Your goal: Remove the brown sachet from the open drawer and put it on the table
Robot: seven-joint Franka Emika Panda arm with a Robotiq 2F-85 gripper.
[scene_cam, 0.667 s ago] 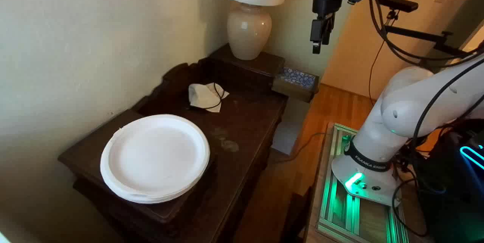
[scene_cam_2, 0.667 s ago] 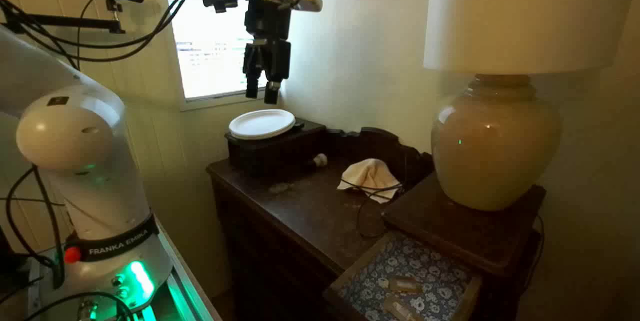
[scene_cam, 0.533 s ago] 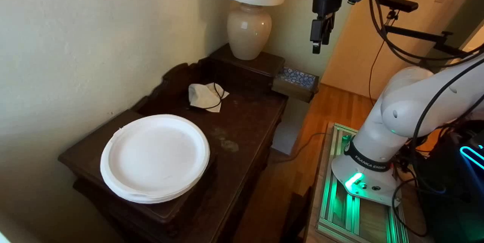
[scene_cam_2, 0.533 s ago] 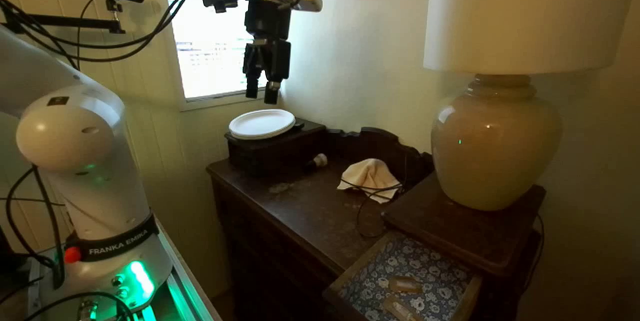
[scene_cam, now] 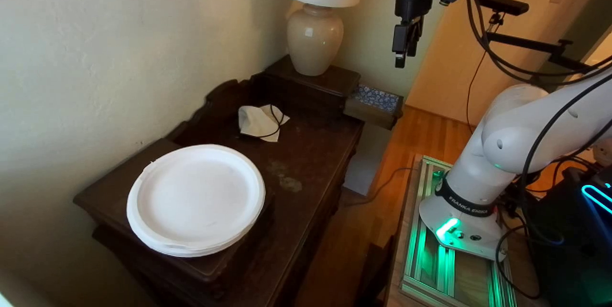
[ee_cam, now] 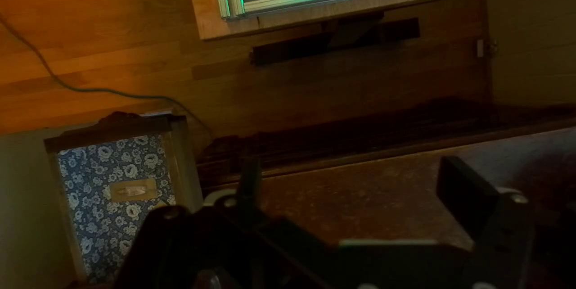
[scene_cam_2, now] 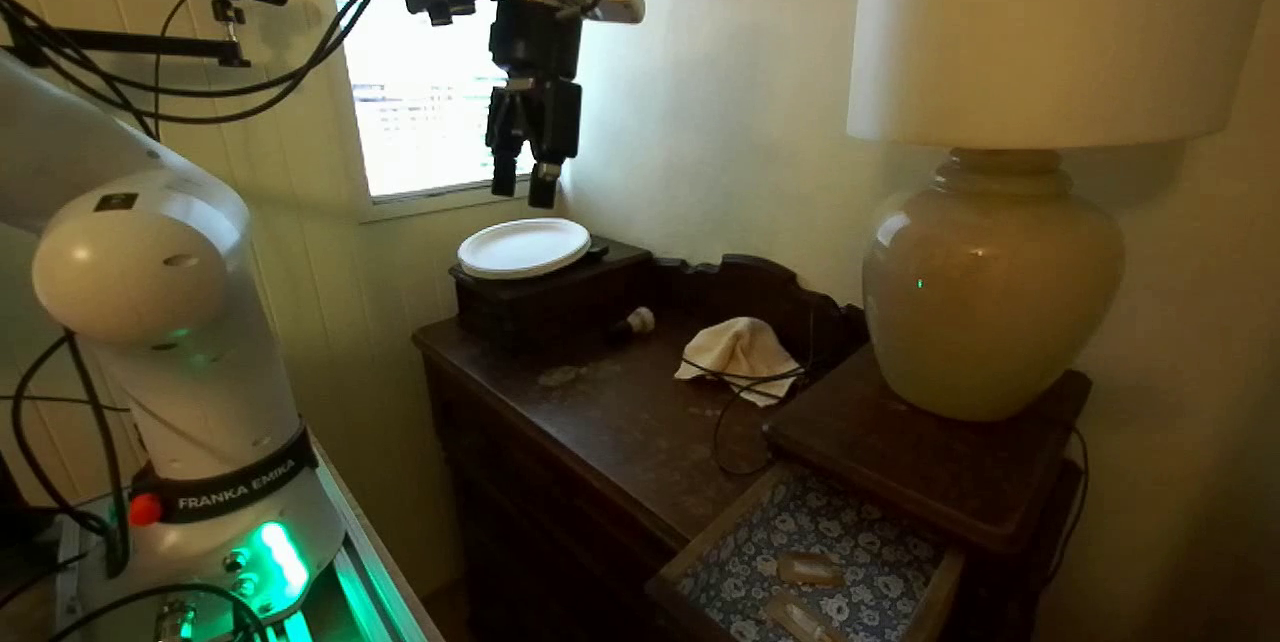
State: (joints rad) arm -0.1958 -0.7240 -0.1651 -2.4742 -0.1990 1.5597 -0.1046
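Two small brown sachets lie in the open drawer in an exterior view: one sachet [scene_cam_2: 810,568] farther in, another sachet [scene_cam_2: 797,616] nearer the picture's bottom edge. The wrist view shows one sachet [ee_cam: 133,190] flat on the flowered blue-grey lining; the other is mostly hidden behind my finger. The drawer [scene_cam_2: 712,530] sticks out below the lamp's end of the dark wooden table [scene_cam_2: 610,432]; in the wrist view the drawer [ee_cam: 182,163] is at the left. My gripper [scene_cam_2: 523,187] is open and empty, high above the table and well away from the drawer, pointing down [ee_cam: 360,187].
A lamp [scene_cam_2: 990,302] stands on the raised end beside the drawer. White plates [scene_cam: 196,199] sit on the opposite raised end. A pale cloth [scene_cam_2: 740,357] with a black cable and a small white-tipped item [scene_cam_2: 638,321] lie on the table's middle.
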